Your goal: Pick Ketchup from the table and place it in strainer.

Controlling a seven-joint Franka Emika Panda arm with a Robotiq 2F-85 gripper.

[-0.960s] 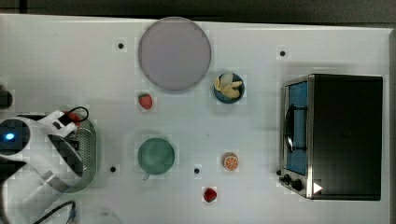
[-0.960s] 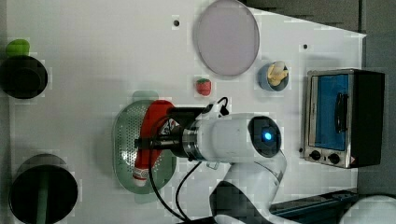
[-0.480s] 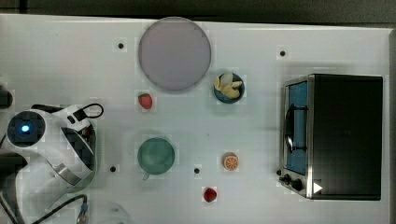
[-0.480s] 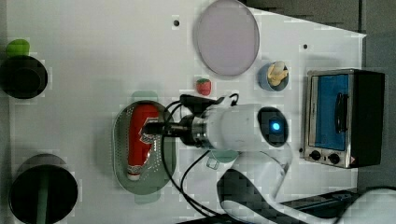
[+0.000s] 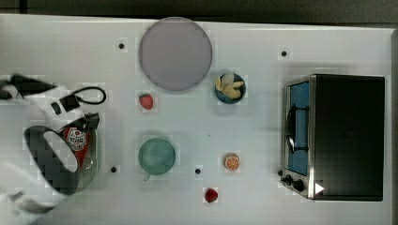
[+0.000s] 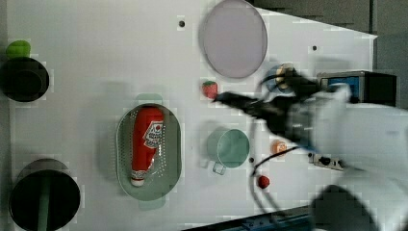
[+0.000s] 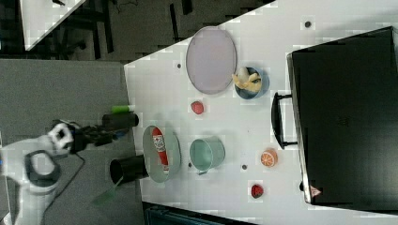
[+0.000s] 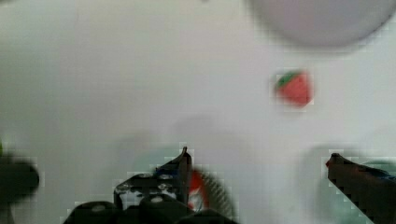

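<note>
The Ketchup (image 6: 146,139), a red bottle with a white cap, lies lengthwise inside the mint-green strainer (image 6: 171,161) on the white table (image 6: 96,57). It is free of the gripper. In the top view the arm covers the strainer's (image 5: 94,161) left part, and the Ketchup (image 5: 77,143) shows beside it. My gripper (image 8: 261,168) is open, its dark fingertips (image 8: 184,163) wide apart with nothing between them. It hangs above the table, off the bottle. In the left view the gripper (image 6: 223,98) is right of the strainer, near the strawberry (image 6: 209,89). The right view shows the Ketchup (image 7: 160,145) in the strainer (image 7: 174,150).
A lilac plate (image 5: 175,54) lies at the back. A blue bowl (image 5: 230,87), a mint cup (image 5: 156,156), an orange slice (image 5: 232,162) and a small red item (image 5: 211,195) stand mid-table. A toaster oven (image 5: 335,136) fills the top view's right. Two black cups (image 6: 24,79) (image 6: 43,197) stand left of the strainer.
The gripper let go of the Ketchup, which had hung tilted over the strainer and now lies flat in it. The arm has drawn back toward the left view's right.
</note>
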